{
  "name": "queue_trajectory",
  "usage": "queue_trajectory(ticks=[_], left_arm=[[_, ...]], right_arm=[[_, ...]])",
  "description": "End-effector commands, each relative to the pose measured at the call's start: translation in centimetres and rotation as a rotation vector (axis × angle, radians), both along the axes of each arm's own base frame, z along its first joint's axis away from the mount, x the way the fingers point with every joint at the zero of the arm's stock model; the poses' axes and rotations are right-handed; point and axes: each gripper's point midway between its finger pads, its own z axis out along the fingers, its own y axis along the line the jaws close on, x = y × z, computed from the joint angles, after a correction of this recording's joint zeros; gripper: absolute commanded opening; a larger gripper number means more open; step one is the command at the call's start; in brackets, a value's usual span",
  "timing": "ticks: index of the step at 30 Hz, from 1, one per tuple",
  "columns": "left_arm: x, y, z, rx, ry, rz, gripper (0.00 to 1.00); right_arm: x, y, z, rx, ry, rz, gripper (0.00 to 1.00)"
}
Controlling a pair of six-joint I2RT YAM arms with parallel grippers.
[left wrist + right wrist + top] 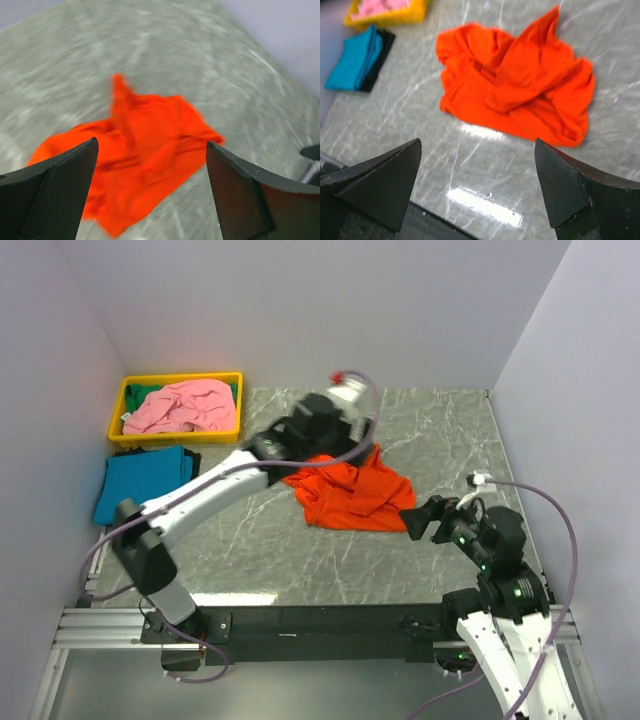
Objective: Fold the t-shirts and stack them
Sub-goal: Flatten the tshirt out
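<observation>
Dark fingers [380, 185] of the right claw [476, 142] fill the bottom of the right wrist view. They are spread wide with nothing between them. That claw hangs high over the near right part of the grey marbled counter [430, 440], aimed at the orange t-shirt [520, 95] and close to its right edge without touching it.

The orange t-shirt lies crumpled in loose overlapping folds around the middle of the counter, unfolded. One narrow point of cloth reaches out toward the far side.

The left arm stretches diagonally from its base across the counter. The left claw [151, 142] hangs above the orange t-shirt's far-left part. Its fingers are also spread apart and grip nothing; the shirt shows on the counter below the gap. The left wrist view is smeared, so finer detail of the cloth there cannot be made out.

At the left edge of the counter a teal t-shirt [140, 480] lies folded flat on top of a dark folded cloth [381, 56], whose edge shows along one side. Just behind it, in the far left corner, stands a yellow tray [180, 378]. A pink t-shirt [185, 405] is heaped in it in a rumpled bundle. A bit of green cloth [145, 392] shows at the tray's far left. Both are well apart from either claw.
</observation>
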Motion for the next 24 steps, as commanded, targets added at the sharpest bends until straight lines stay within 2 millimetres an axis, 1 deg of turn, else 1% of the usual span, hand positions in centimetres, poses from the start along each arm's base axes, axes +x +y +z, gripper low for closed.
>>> queue_trajectory(ticks=[1, 2, 3, 4, 5, 6, 7, 8, 9, 10, 11, 12, 13, 14, 16, 17, 18, 19, 20, 22, 23, 24], left_arm=[[2.7, 8.6, 0.7, -0.104, 0.089, 0.224, 0.93], [2.5, 10.2, -2.3, -0.080, 0.153, 0.253, 0.93], [2.5, 11.7, -3.1, -0.077, 0.175, 0.279, 0.92], [3.1, 14.2, -3.3, -0.087, 0.181, 0.336, 0.92], [3.0, 15.5, -4.1, -0.081, 0.200, 0.366, 0.92], [2.5, 16.9, -6.4, -0.052, 0.234, 0.391, 0.92], [2.3, 18.3, -6.4, -0.065, 0.236, 0.409, 0.91], [2.1, 19.0, -7.2, -0.059, 0.243, 0.423, 0.91], [1.6, 19.9, -8.6, -0.048, 0.242, 0.437, 0.90], [1.9, 21.0, -9.3, -0.034, 0.222, 0.480, 0.89], [2.0, 21.6, -10.1, -0.025, 0.218, 0.508, 0.88], [1.5, 22.1, -11.5, 0.014, 0.265, 0.515, 0.87], [1.6, 21.9, -11.3, 0.026, 0.270, 0.504, 0.87], [1.9, 21.7, -10.8, 0.019, 0.264, 0.501, 0.87], [2.0, 21.5, -10.9, 0.013, 0.273, 0.495, 0.86], [1.8, 21.2, -11.0, 0.006, 0.282, 0.480, 0.86], [1.7, 21.2, -11.1, 0.006, 0.285, 0.478, 0.86], [1.6, 21.3, -11.3, 0.011, 0.290, 0.482, 0.86], [1.7, 21.5, -11.4, 0.019, 0.287, 0.493, 0.86], [1.7, 21.6, -11.2, 0.019, 0.282, 0.496, 0.86], [1.8, 21.7, -11.1, 0.021, 0.277, 0.497, 0.86], [1.8, 21.8, -11.1, 0.023, 0.276, 0.502, 0.86]], right_arm=[[1.0, 1.7, 0.8, 0.010, 0.022, 0.090, 1.00], [1.3, 2.1, 0.6, 0.012, 0.037, 0.103, 1.00], [1.9, 2.5, -0.4, 0.005, 0.095, 0.113, 1.00], [2.4, 2.5, -0.9, -0.010, 0.121, 0.102, 1.00], [2.3, 3.6, -1.0, -0.032, 0.134, 0.140, 1.00], [3.0, 4.1, -2.4, -0.075, 0.184, 0.133, 1.00], [3.7, 4.0, -3.1, -0.133, 0.190, 0.095, 1.00], [4.2, 4.5, -3.2, -0.160, 0.194, 0.093, 1.00], [4.4, 5.7, -4.9, -0.204, 0.248, 0.124, 0.98], [4.9, 5.9, -5.5, -0.219, 0.268, 0.104, 0.95], [5.7, 6.5, -5.5, -0.221, 0.268, 0.098, 0.93], [6.0, 7.4, -7.2, -0.258, 0.318, 0.115, 0.88], [6.3, 7.9, -7.7, -0.264, 0.335, 0.112, 0.87], [7.5, 8.2, -8.6, -0.307, 0.351, 0.074, 0.84], [8.1, 9.5, -9.4, -0.334, 0.365, 0.069, 0.80], [9.1, 10.1, -10.1, -0.365, 0.377, 0.050, 0.78], [9.5, 10.7, -10.4, -0.378, 0.382, 0.052, 0.77], [9.5, 11.6, -10.8, -0.395, 0.385, 0.066, 0.75], [10.1, 12.3, -11.5, -0.418, 0.402, 0.063, 0.73], [10.8, 12.7, -12.3, -0.456, 0.404, 0.039, 0.72], [11.2, 13.0, -12.4, -0.468, 0.402, 0.034, 0.72], [11.5, 12.8, -13.5, -0.509, 0.414, 0.011, 0.70]])
